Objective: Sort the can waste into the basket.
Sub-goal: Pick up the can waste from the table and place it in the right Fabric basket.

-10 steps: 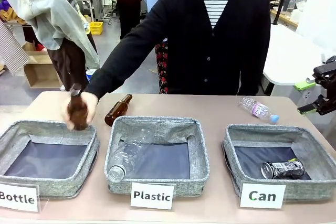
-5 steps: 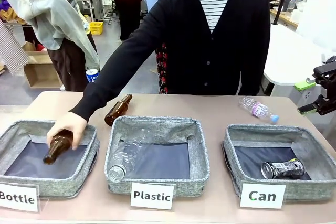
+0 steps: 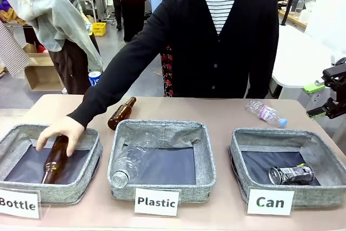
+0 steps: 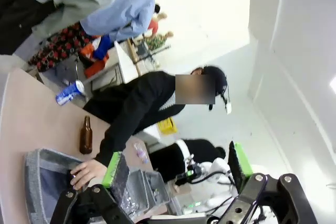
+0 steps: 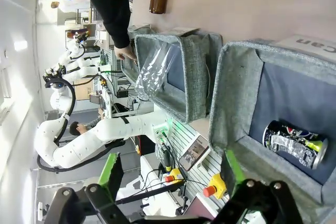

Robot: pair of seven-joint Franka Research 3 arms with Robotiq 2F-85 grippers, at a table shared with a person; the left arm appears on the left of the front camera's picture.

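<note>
The crushed silver and dark can [image 3: 291, 174] [image 5: 295, 144] lies on the dark floor of the grey "Can" basket [image 3: 240, 147] [image 5: 231, 87] at the right. Far off beyond the table's left back edge is the blue and white can [image 3: 95, 77] [image 4: 69, 92]. My right gripper [image 3: 315, 100] hangs open at the right edge of the table, beyond the Can basket; its own view shows the gripper [image 5: 172, 174] open with nothing held, looking down on that basket. My left gripper [image 4: 176, 165] is open too, with nothing between its pads.
A person's hand [image 3: 60, 130] rests on a brown bottle [image 3: 55, 159] in the "Bottle" basket [image 3: 92, 158]. Another brown bottle [image 3: 121, 113] lies behind the "Plastic" basket [image 3: 208, 158], which holds a clear bottle [image 3: 128, 163]. A small clear bottle [image 3: 265, 113] lies at the back right.
The person's hand has brought the brown bottle down from the basket's rim and laid it inside the Bottle basket. Only the left gripper has moved.
</note>
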